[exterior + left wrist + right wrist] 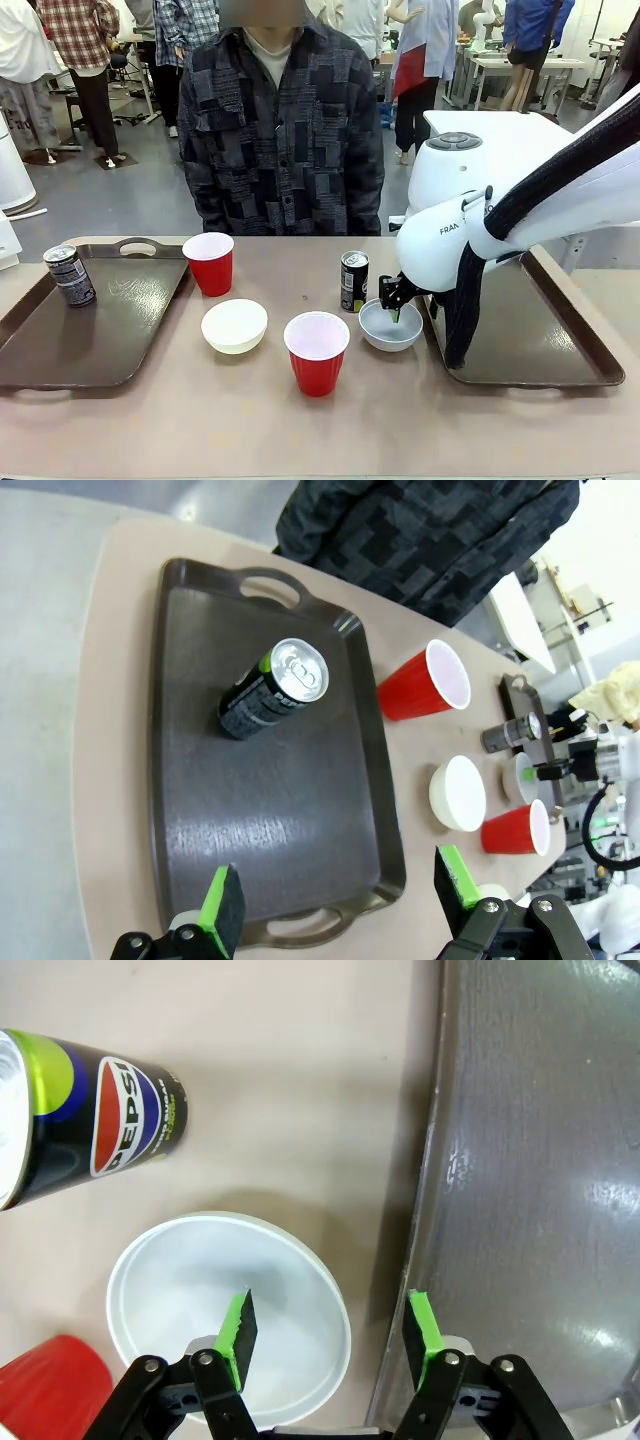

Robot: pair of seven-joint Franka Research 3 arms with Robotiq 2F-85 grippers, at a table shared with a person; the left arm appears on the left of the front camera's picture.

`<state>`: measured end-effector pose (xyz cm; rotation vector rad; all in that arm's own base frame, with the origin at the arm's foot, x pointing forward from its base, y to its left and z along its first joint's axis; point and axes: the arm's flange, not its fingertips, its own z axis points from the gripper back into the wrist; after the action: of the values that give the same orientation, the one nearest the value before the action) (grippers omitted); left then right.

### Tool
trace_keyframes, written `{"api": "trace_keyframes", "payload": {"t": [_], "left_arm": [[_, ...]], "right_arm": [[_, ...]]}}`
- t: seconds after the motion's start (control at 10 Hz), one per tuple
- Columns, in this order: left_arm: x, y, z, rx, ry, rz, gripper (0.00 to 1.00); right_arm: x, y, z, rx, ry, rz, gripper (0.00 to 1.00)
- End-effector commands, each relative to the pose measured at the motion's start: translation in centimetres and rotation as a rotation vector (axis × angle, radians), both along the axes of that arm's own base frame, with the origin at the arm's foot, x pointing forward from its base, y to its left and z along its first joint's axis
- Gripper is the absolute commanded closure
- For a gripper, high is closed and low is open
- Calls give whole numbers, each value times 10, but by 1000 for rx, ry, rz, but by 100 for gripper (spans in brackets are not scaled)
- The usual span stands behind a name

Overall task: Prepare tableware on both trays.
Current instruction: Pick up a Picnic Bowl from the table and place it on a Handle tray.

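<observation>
My right gripper (400, 306) reaches down over a white bowl (390, 327) beside the right tray (545, 345). In the right wrist view its jaws (328, 1325) straddle the rim of that bowl (200, 1280), one green pad inside and one outside, both clear of the rim, so it is open. A black can (354, 281) stands just behind the bowl. My left gripper (338, 895) hangs open above the near end of the left tray (200, 810), which carries a second black can (270, 690). On the table stand two red cups (210, 262) (317, 352) and another white bowl (234, 325).
A person in a dark patterned shirt (280, 120) stands at the far side of the table. The right tray's floor (540, 1160) is bare next to the bowl. A red cup's edge (50, 1390) lies close to the bowl on its other side.
</observation>
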<state>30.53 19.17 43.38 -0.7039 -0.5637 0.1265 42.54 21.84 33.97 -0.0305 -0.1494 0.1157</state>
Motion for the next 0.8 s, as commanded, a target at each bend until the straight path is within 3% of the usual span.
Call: {"api": "trace_keyframes", "payload": {"t": [0.0, 0.1, 0.2, 0.3, 0.4, 0.5, 0.7], "left_arm": [[-1, 2, -1, -12, -10, -5, 0], [-1, 2, -1, -12, -10, -5, 0], [-1, 2, -1, -12, -10, -5, 0], [-1, 2, -1, -12, -10, -5, 0], [-1, 2, -1, -12, -10, -5, 0], [-1, 2, -1, -12, -10, -5, 0], [-1, 2, -1, -12, -10, -5, 0]], "right_arm": [[2, 7, -8, -19, -17, -29, 43], [2, 7, -8, -17, -17, -28, 76], [2, 8, -8, -11, -15, -26, 62], [2, 8, -7, -1, -10, -20, 96], [1, 9, -5, 6, -8, -18, 81], [0, 9, -1, 7, -14, -18, 100], [0, 7, 2, 13, -14, -19, 97]]}}
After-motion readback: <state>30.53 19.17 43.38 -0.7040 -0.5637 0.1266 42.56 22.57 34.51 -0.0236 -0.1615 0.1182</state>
